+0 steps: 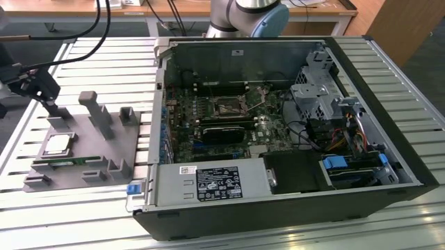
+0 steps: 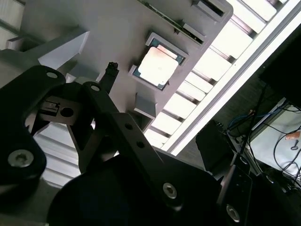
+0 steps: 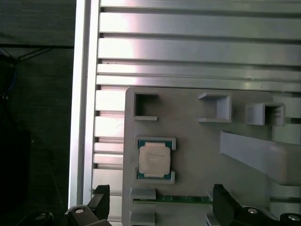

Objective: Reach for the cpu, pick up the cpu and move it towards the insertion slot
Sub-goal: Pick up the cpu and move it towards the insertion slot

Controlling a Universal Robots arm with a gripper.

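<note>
Silver aluminium slats form the surface [image 1: 97,57], and behind it stand wooden desks [image 1: 201,7] with some dark cables. The black fingers [image 3: 221,200] are spread wide apart and they hold nothing; between them there is only free space. In the first wrist view both tips are seen, one at each side, above the near edge of the grey moulded tray [image 3: 197,150]. They touch neither the tray nor the chip.

The cpu [image 3: 154,159] lies flat in its square pocket of the tray, shiny pale top upward, with a thin green border around it. It sits a little beyond the fingertips, about on the middle line between them. In the second wrist view the cpu is bright against the grey tray, apart from the black links of the hand. Just beside the cpu, a narrow green memory stick [image 3: 183,199] sits in its groove. Several grey posts rise from the tray.

In the exterior view the tray lies at the exterior view's left, beside the open computer case [image 1: 361,200]. The insertion slot [image 1: 228,108], square with a dark centre and metal frame, is on the motherboard inside the case, well apart from the cpu. The robot arm [image 1: 250,13] stands behind the case.
</note>
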